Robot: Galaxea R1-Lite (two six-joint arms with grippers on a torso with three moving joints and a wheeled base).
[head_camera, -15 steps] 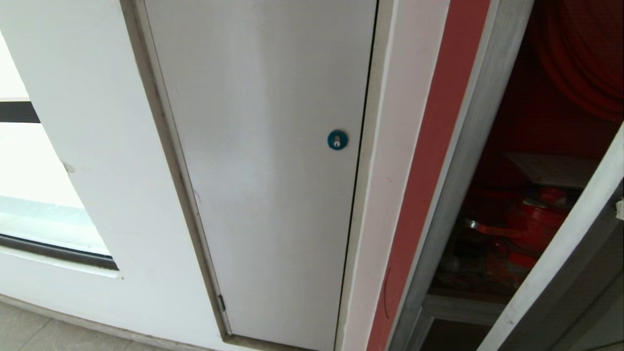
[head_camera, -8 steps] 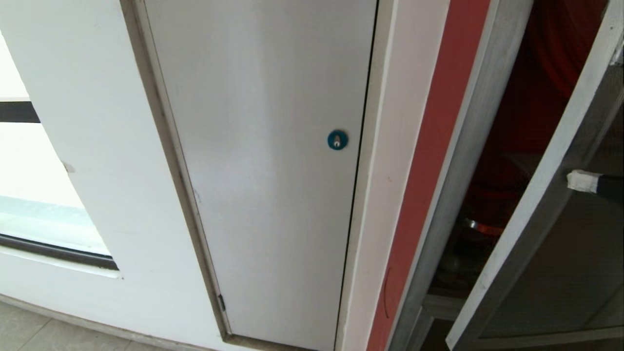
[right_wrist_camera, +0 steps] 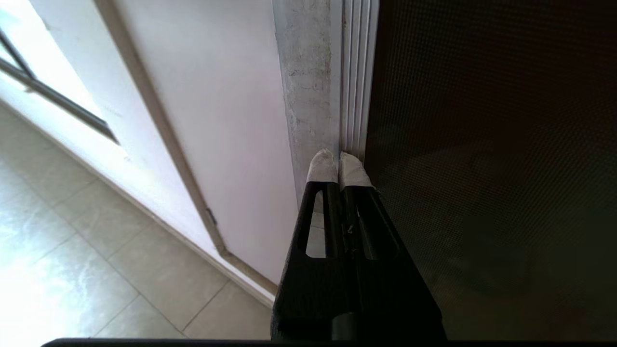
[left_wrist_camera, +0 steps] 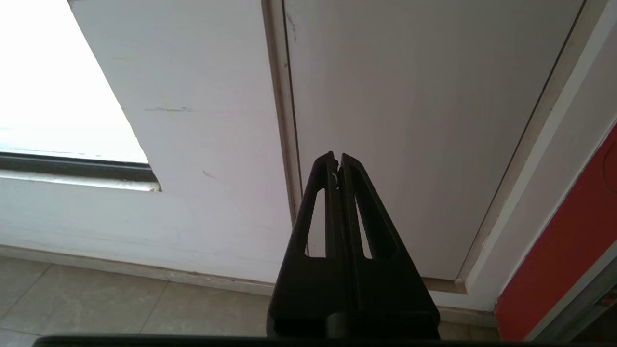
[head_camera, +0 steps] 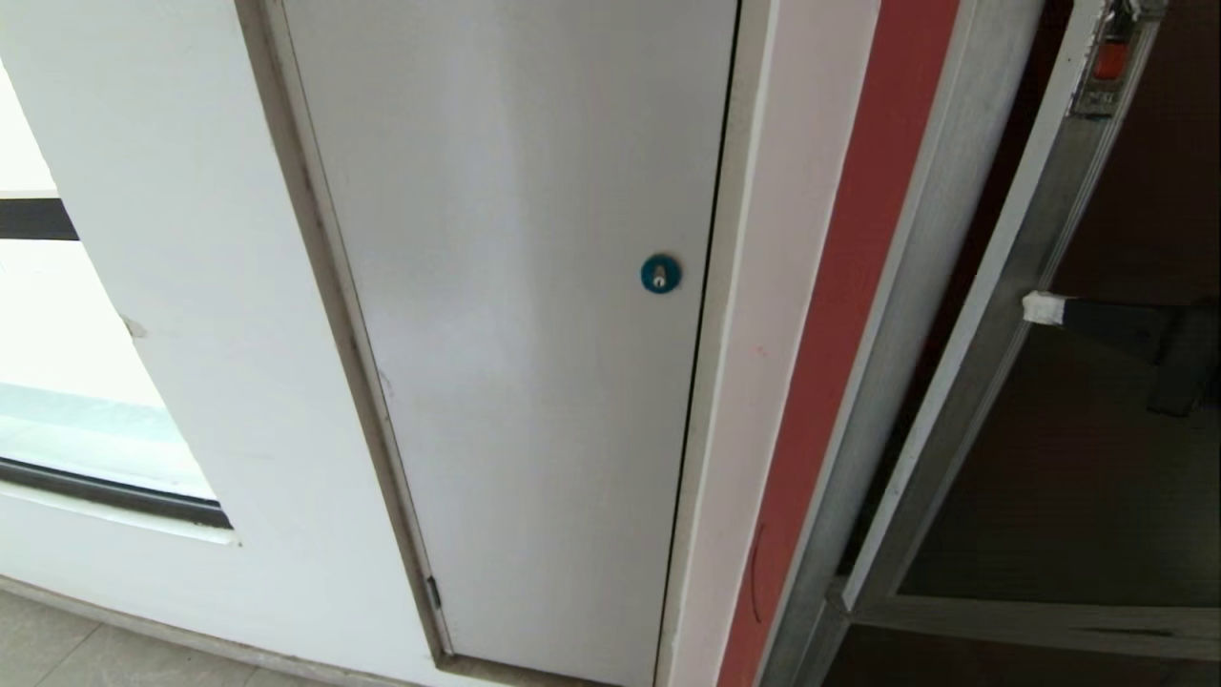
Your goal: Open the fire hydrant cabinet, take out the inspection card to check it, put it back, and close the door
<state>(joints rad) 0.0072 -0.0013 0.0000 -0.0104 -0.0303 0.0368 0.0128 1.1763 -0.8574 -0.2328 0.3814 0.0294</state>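
One gripper works: right gripper (head_camera: 1042, 308), fingers together, white tips against the door (head_camera: 1087, 458) frame's upright latch-side edge; the door stands slightly ajar from the fire hydrant cabinet (head_camera: 892, 334). Left gripper (left_wrist_camera: 337, 161) parked, fingers together.

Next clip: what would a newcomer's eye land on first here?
Probably the right gripper, white-taped fingers shut, pressing against the silver frame of the dark glass door at the head view's right edge, beside the cabinet's red strip. Next, the round blue lock on the plain grey-white panel mid-picture. The left gripper hangs shut, low before that panel.
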